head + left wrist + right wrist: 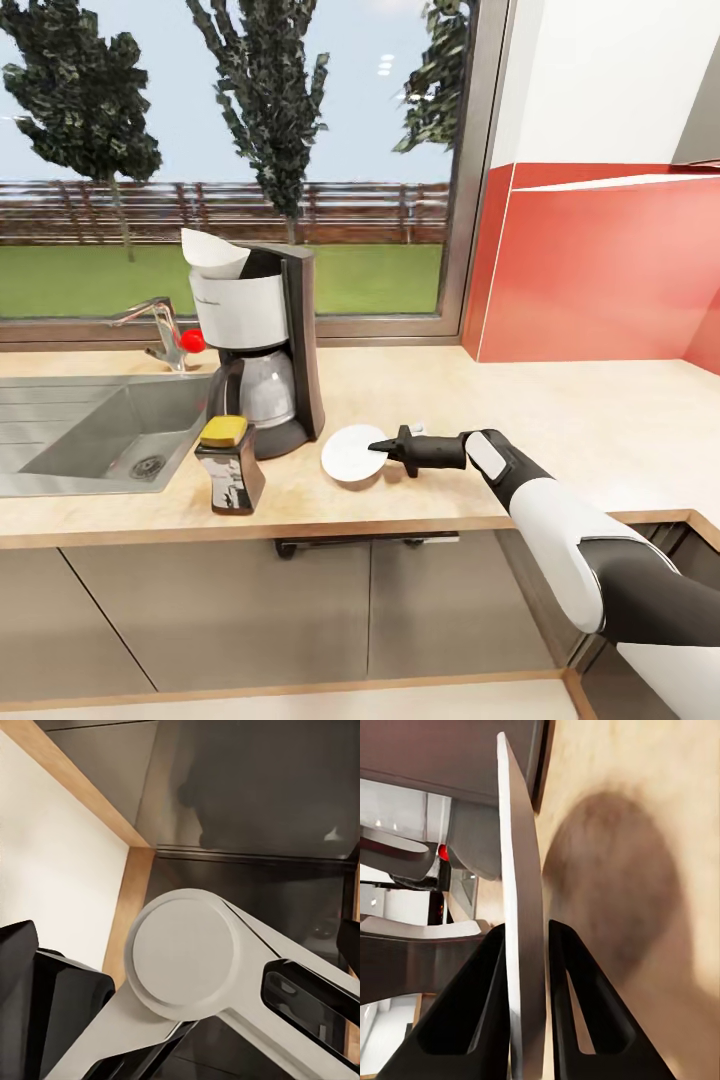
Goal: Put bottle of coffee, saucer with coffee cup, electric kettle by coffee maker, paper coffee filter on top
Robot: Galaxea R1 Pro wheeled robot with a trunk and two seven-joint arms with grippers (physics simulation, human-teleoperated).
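The coffee maker (265,340) stands on the kitchen countertop (560,420) beside the sink, with the paper coffee filter (212,252) resting on its top. Just in front of it, to the left, stands the bottle of coffee (230,465). Right of the machine's base, the white saucer (350,455) is held flat a little above the counter, and my right gripper (378,447) is shut on its rim. Close up, the saucer (521,907) shows edge-on between the fingers (484,1005), casting a shadow on the wood. My left gripper (187,930) is spread open beside my trunk. Coffee cup, electric kettle and kitchen shelf are out of view.
A steel sink (90,430) with a faucet (160,330) lies left of the coffee maker. A large window runs behind the counter, and a red wall panel (600,270) closes the right corner. Bare worktop stretches to the right of the saucer. Grey cabinet fronts (300,610) sit below.
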